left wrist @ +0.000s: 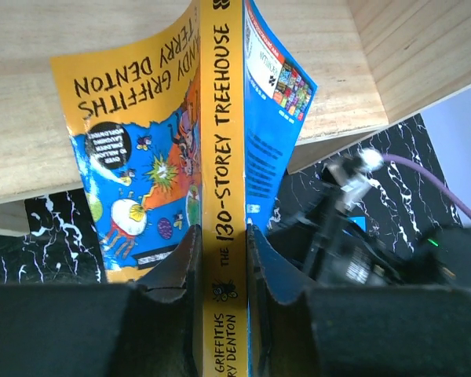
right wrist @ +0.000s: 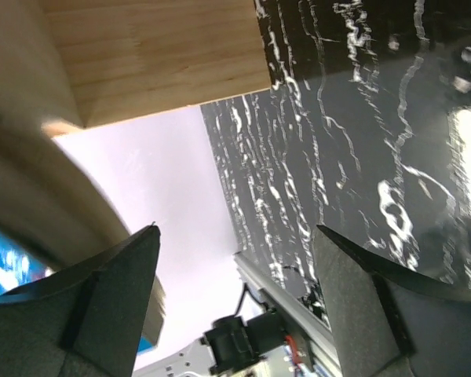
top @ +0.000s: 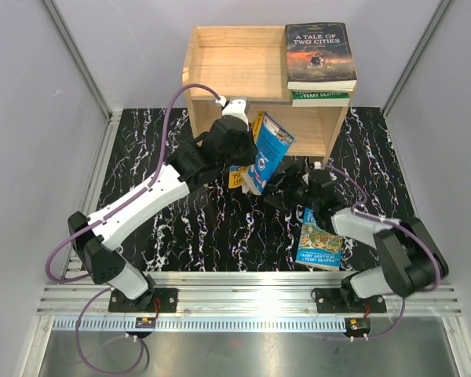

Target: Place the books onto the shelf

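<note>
Left end effector [left wrist: 224, 239] was clamped on the 130-Storey Treehouse book [left wrist: 224, 118], centre of the top view, before the shelf [top: 235, 71] opening. Right end effector [right wrist: 237, 229], jaws apart and empty, crowded its right side.

The bench [top: 180, 228] has a black top veined with white like marble and fills the middle of the top view. Ribbed aluminium rails [top: 243, 287] cross the lower frame along its near edge, with a dull metal sheet [top: 243, 349] below them. Pale grey wall panels [top: 31, 118] close in the left, right and back, and slanting metal struts [top: 74, 55] stand at the upper corners. In the right wrist view the same dark top [right wrist: 361, 118] shows glare at the right.
</note>
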`<state>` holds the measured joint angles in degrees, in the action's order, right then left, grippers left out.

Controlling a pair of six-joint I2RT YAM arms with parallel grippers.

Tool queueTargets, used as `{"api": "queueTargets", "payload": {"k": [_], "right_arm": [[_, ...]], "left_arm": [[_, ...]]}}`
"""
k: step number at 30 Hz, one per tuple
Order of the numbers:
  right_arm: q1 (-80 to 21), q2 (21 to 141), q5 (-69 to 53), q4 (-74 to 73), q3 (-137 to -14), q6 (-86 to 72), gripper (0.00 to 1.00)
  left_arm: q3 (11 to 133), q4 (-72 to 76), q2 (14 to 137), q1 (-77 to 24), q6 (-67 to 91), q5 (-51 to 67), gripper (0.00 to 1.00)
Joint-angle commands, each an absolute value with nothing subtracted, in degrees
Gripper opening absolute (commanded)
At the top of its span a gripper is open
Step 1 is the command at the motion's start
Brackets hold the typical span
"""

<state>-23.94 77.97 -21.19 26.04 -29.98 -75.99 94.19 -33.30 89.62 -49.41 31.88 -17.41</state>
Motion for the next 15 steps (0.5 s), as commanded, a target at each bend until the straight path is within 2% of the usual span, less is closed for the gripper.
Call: {"api": "queueTargets", "payload": {"k": [1,2,6,7,8,10,12,15], "right_arm": [[-24.43,85.49,-26.1,42.0,-36.29,-80.76,0.84],[-24.52,86.56,-26.63,43.84,-37.17,-81.73,0.83],[-25.14,87.45,-25.67,41.07,-39.63,-79.99,0.82],[-25.22,86.93,-25.4,40.09,-40.07,-79.46,0.82],[-25.22,86.66,-25.23,38.69,-40.86,-78.5,0.82],[-25.14,86.22,-25.05,37.97,-41.57,-78.05,0.82],[-25.22,86.4,-25.05,37.97,-41.83,-78.22,0.81],[-25.14,86.4,-25.14,37.97,-41.84,-78.49,0.81]], "left_arm": [[95.89,-33.14,89.3,-49.66,31.64,-13.54,0.0],[95.89,-32.96,89.38,-49.57,31.73,-13.01,0.0],[95.28,-31.91,88.86,-49.57,31.38,-10.99,0.36],[94.32,-31.21,88.6,-49.66,31.38,-10.46,0.49],[94.05,-31.29,88.42,-49.57,31.46,-10.46,0.57],[93.61,-31.99,88.51,-49.66,31.2,-10.46,0.65],[93.6,-33.04,89.47,-49.66,31.03,-10.28,0.66],[94.39,-34.71,91.58,-49.66,30.59,-9.49,0.51]]}}
